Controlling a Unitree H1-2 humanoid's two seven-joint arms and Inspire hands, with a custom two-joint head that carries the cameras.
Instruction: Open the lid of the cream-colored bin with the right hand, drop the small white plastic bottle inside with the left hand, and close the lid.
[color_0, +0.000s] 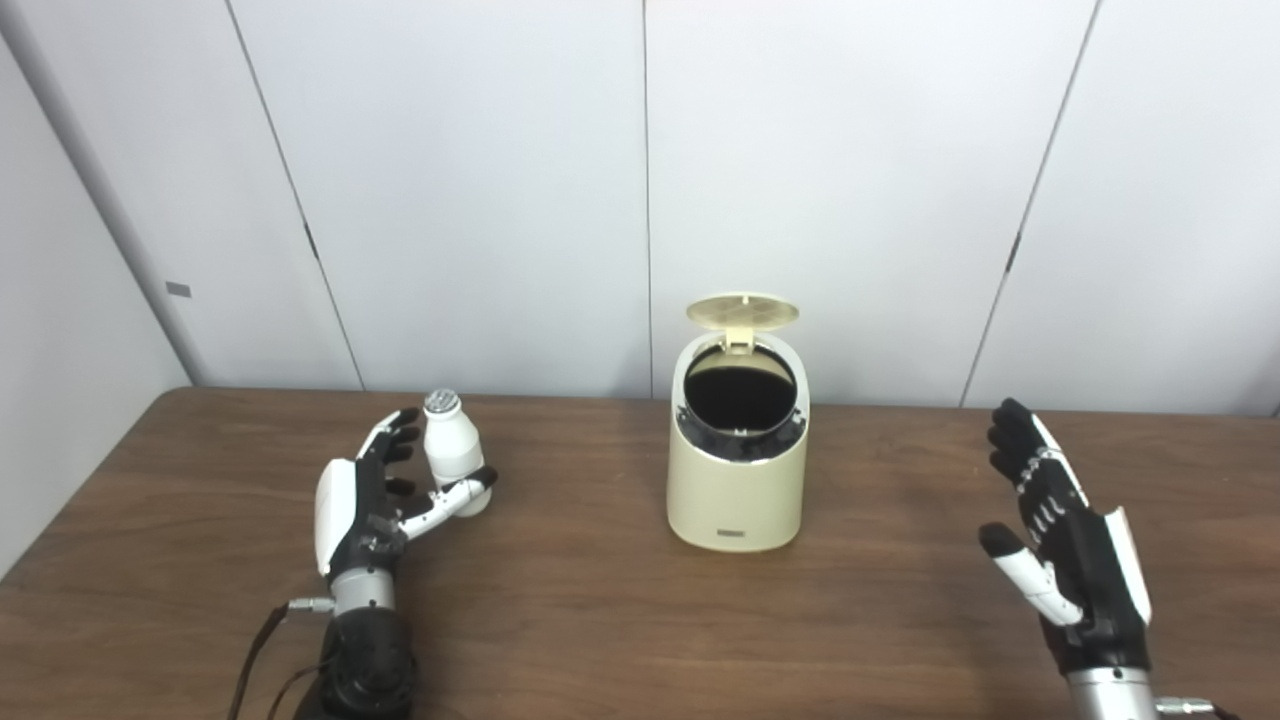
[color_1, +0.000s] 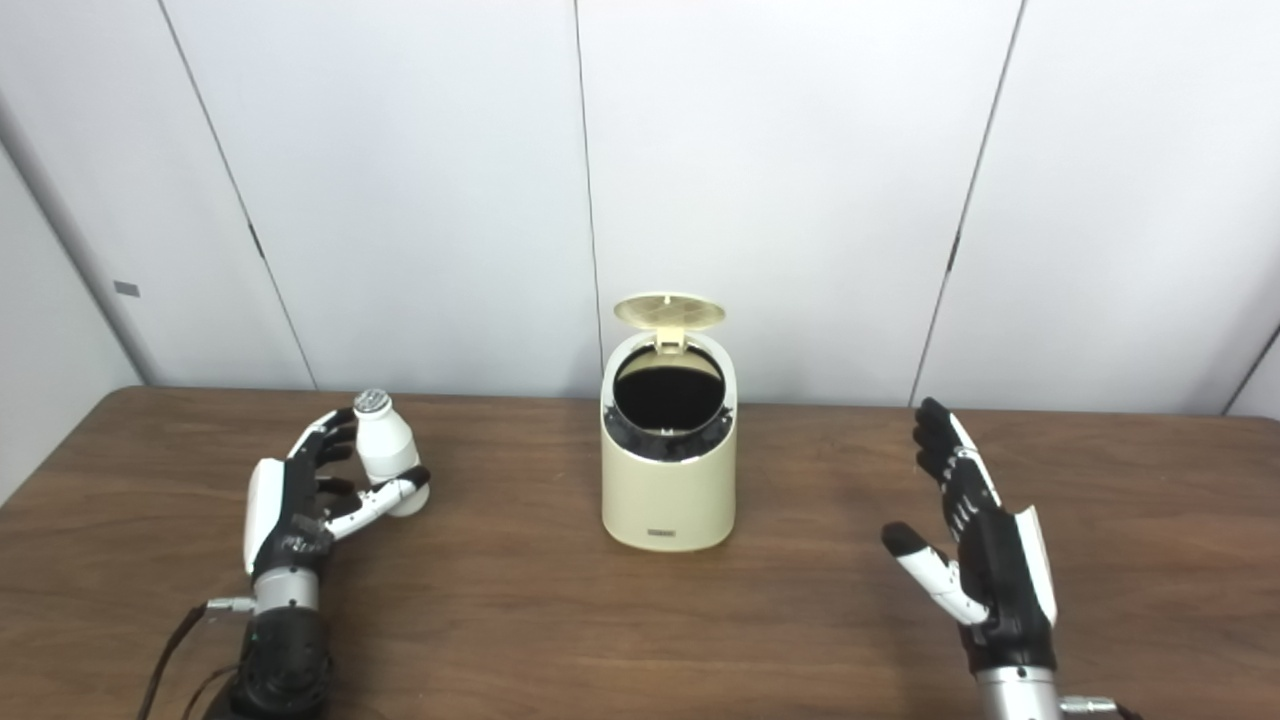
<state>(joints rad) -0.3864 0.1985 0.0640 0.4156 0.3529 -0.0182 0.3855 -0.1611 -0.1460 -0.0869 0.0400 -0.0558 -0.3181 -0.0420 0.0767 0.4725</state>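
Note:
The cream-colored bin (color_0: 738, 490) stands at the table's middle with its round lid (color_0: 743, 310) flipped up at the back, so the dark inside shows. A small white plastic bottle (color_0: 452, 450) with a silvery cap leans slightly at the left. My left hand (color_0: 375, 495) is still part open around it, with the fingers to its left and the thumb across its lower front. Far to the bin's right, my right hand (color_0: 1060, 535) is held open, palm toward the bin, with nothing in it.
The brown wooden table (color_0: 600, 620) runs to white wall panels at the back. A dark cable (color_0: 255, 650) trails from the left wrist toward the near edge.

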